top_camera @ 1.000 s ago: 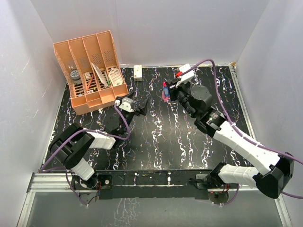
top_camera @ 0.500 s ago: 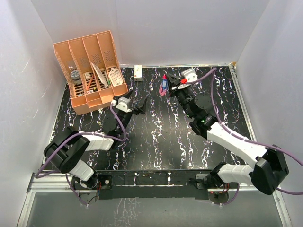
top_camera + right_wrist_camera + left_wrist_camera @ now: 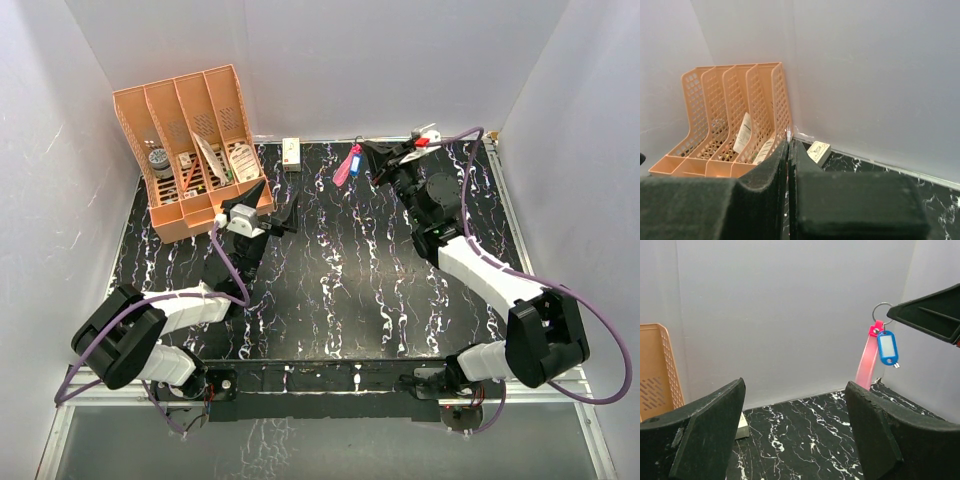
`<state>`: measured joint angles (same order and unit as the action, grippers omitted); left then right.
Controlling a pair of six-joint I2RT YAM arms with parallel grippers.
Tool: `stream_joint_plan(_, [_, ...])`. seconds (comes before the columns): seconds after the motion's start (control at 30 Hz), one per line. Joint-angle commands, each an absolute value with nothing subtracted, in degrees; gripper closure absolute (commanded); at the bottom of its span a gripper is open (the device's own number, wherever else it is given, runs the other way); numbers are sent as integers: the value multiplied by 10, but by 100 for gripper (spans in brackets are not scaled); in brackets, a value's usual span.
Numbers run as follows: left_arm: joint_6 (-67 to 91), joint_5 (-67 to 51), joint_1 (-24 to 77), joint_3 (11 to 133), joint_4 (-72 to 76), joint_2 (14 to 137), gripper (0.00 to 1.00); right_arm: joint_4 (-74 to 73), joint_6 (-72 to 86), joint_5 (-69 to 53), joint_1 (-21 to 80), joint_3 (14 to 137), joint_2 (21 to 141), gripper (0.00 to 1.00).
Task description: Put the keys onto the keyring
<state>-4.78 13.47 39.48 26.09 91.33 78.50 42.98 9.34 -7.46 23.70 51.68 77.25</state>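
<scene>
My right gripper is raised near the back wall and shut on the keyring, a red-pink strap with a small metal ring at its top. In the left wrist view the keyring hangs from the right gripper's black fingers. A blue key tag dangles beside the strap, and it shows from above as well, the tag. The right wrist view shows the jaws pressed together with only the ring's thin edge poking out. My left gripper stands open and empty, aimed at the keyring from the left, well apart from it.
An orange desk organizer with papers and small items fills the back left corner. A small white box stands against the back wall between organizer and keyring. White walls close in the black marbled table on three sides.
The right gripper has carried the keyring back toward the rear wall. The left gripper has shifted left and back toward the organizer, staying open.
</scene>
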Motion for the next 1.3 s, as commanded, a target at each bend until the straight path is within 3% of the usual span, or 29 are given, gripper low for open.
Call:
stream_joint_plan(0.0, [-55,142,392,257,927,771,21,371,108,19,234,564,779,100])
stream_joint_plan(0.13, [-55,142,392,257,932,777,21,328,19,174,240,567,769,100])
stream_joint_plan(0.27, [-57,141,392,258,936,781,21,329,-5,187,241,559,759,100])
stream_joint_plan(0.37, [-58,142,392,258,936,781,21,320,24,76,241,565,767,100])
stream_joint_plan(0.53, [-62,146,392,254,936,778,21,359,138,-252,241,588,821,100])
stream_joint_plan(0.6, [-64,149,392,251,936,774,21,398,182,-321,241,592,845,100])
stream_joint_plan(0.67, [-66,152,392,248,935,769,21,363,168,-271,241,598,845,100])
stream_joint_plan(0.8, [-69,154,391,244,933,762,21,232,95,48,246,616,832,100])
stream_joint_plan(0.87, [-70,154,391,245,934,763,21,231,71,108,246,606,824,100])
stream_joint_plan(0.93, [-69,153,391,246,936,768,21,254,63,58,246,590,816,100])
stream_joint_plan(1.13, [-67,152,391,248,943,779,21,339,140,-326,245,587,840,100])
stream_joint_plan(1.2, [-67,153,391,247,942,778,21,338,146,-285,245,583,839,100])
stream_joint_plan(1.27, [-68,153,391,245,941,774,21,288,119,-119,245,583,830,100])
